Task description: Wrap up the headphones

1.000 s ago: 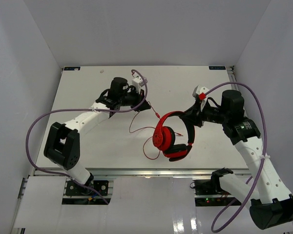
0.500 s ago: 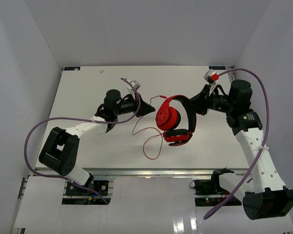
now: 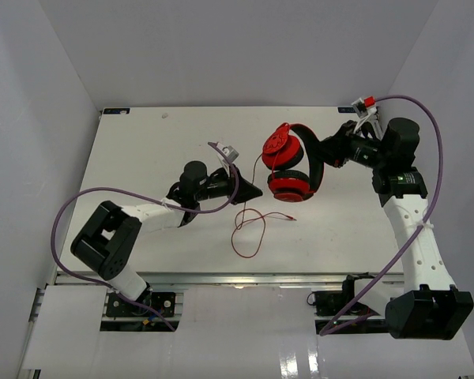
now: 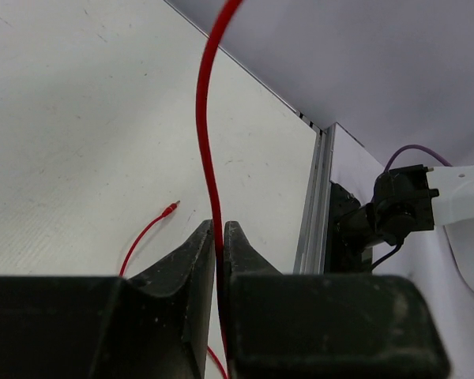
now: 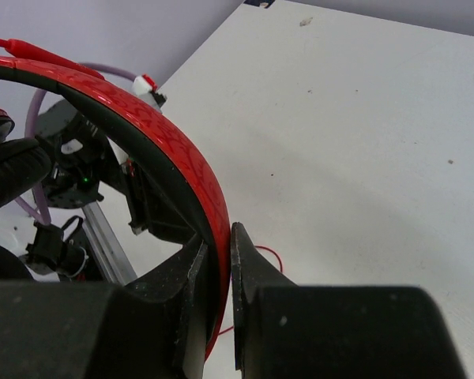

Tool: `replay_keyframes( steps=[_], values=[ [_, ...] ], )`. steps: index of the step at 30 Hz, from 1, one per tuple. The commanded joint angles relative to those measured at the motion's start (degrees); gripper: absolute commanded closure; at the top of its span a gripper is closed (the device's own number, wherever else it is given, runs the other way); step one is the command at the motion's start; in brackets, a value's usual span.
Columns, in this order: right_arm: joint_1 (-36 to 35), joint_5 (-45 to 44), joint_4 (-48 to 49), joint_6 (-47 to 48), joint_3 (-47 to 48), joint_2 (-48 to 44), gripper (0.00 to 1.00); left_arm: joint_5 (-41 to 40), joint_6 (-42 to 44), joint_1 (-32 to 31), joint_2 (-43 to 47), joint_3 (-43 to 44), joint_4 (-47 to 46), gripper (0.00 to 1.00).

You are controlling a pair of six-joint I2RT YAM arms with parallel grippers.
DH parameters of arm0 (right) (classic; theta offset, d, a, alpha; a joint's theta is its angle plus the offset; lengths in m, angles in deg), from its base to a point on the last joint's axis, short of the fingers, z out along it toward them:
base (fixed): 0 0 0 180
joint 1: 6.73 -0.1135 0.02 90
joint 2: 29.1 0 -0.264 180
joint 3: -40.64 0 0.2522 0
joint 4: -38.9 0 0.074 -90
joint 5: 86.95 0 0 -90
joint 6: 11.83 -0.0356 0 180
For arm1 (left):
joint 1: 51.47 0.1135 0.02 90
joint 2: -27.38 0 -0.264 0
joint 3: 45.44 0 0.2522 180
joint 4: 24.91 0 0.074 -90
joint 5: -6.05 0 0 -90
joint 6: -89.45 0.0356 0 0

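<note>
Glossy red plastic headphones [image 3: 291, 186], matt black left pincer [image 4: 219, 237], scuffed matt white table [image 3: 142, 150]

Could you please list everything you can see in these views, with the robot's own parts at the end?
headphones: one, red with black band and padding, raised over the far right of the table.
cable: one, thin red, hangs from the headphones down to loose loops on the table's middle.
table: one, white, beneath everything.
walls: white, around three sides.
purple robot cables: two, one along each arm.
arms: two, white and black, based at the near edge.
left hand: one, black, mid-table, fingers close about the cable; grip unclear.
right hand: one, black, far right, shut on the headphones' band.
</note>
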Motion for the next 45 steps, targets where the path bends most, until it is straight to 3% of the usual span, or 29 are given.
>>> replay_keyframes(
  steps=[1,16,23,30,45],
  values=[
    [2.6,-1.5,5.8,-7.6,1.7,-0.5,0.92,-1.8,-1.1,-1.8,0.0,-2.0,-6.2,0.79],
    [6.4,-13.1,4.7,-10.7,1.3,-2.2,0.92,-11.0,2.5,-10.9,-4.7,-6.4,-9.9,0.76],
    [6.9,-24.8,2.0,-9.7,-0.4,-3.9,0.92,-16.0,7.1,-15.7,-3.4,-7.8,-7.2,0.81],
    [6.9,-33.6,3.3,-7.4,-4.6,-3.9,0.92,-17.4,8.5,-18.3,-1.9,-6.8,-3.9,0.96],
    [6.9,-47.2,10.0,-5.4,-11.3,-1.0,0.92,-17.4,12.0,-24.5,0.7,-1.2,10.4,1.0]
  ],
)
